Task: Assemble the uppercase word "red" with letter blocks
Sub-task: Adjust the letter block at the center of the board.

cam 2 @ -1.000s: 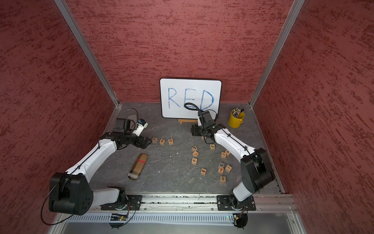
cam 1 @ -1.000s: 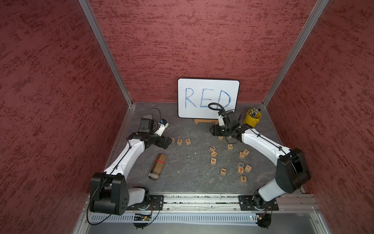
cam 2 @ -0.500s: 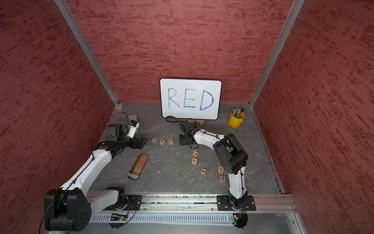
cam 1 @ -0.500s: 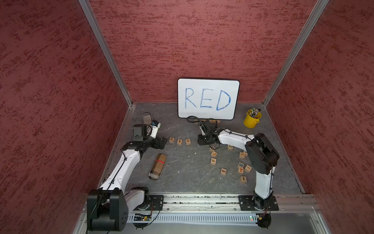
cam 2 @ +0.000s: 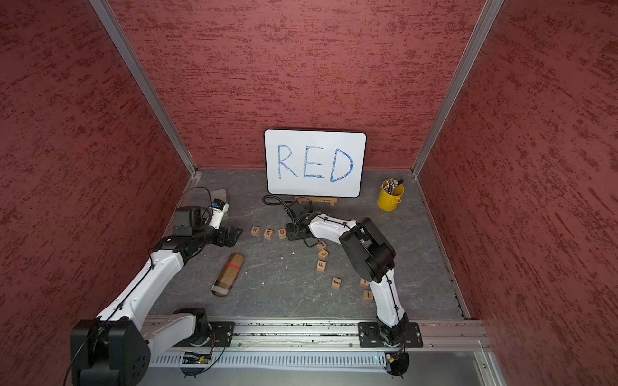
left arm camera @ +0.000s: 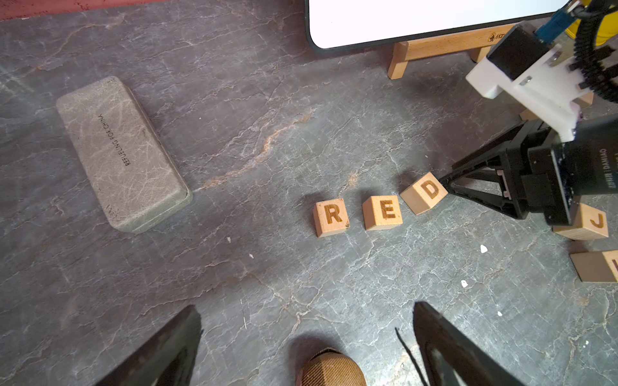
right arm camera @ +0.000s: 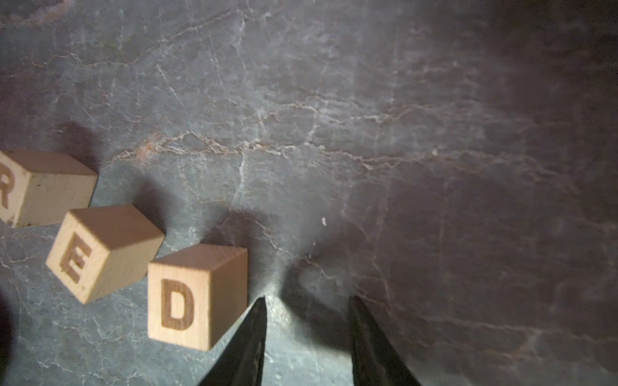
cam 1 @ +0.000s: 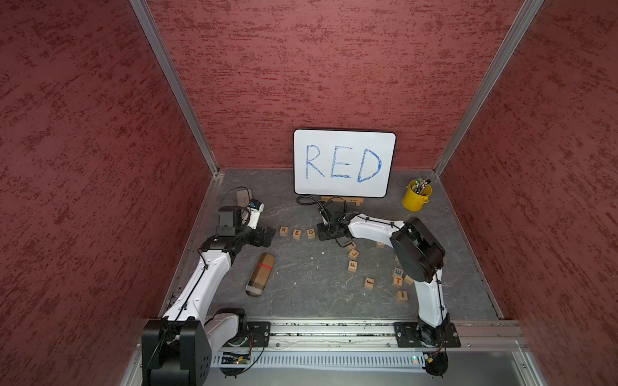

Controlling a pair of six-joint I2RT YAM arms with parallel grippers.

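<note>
Three light-wood letter blocks lie in a row on the grey floor, reading R [cam 1: 283, 230], E [cam 1: 297, 233], D [cam 1: 311, 233]. The D block [left arm camera: 424, 197] is turned a little out of line. My right gripper [right arm camera: 307, 300] is low on the floor just right of the D block [right arm camera: 194, 294]. It is open by a narrow gap with nothing between its fingers, and one fingertip [right arm camera: 259, 305] is at the block's side. My left gripper [left arm camera: 306, 310] is wide open and empty, a short way left of the R block [left arm camera: 332, 216].
A white board [cam 1: 344, 162] lettered RED stands on a wooden easel at the back. A yellow cup [cam 1: 416, 197] of pens is at back right. A brown case [cam 1: 261, 274] lies front left, a grey case [left arm camera: 122, 153] back left. Several other letter blocks [cam 1: 352, 265] are scattered under the right arm.
My right arm swung left from beside the board down to the D block, its jaws narrowing. My left gripper drew back leftward from the R block.
</note>
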